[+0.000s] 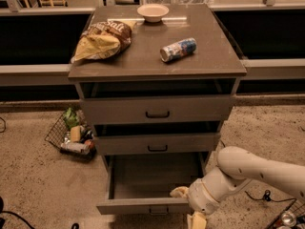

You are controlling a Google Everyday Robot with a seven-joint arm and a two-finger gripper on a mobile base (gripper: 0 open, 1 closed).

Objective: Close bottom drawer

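Note:
The bottom drawer (143, 206) is pulled far out of the grey-brown cabinet, its shallow tray empty and its front low in the view. My gripper (188, 205) is at the right end of the drawer front. One pale finger (179, 192) lies inside the tray by the front panel and the other (196, 220) hangs outside, below the front. The fingers are spread apart with the drawer front between them. The middle drawer (157, 143) and top drawer (157, 109) above stand slightly out.
On the cabinet top lie a chip bag (102, 39), a white bowl (153, 12) and a can on its side (178, 49). A wire basket of items (71, 135) sits on the floor to the left. A cable and can lie at the lower right.

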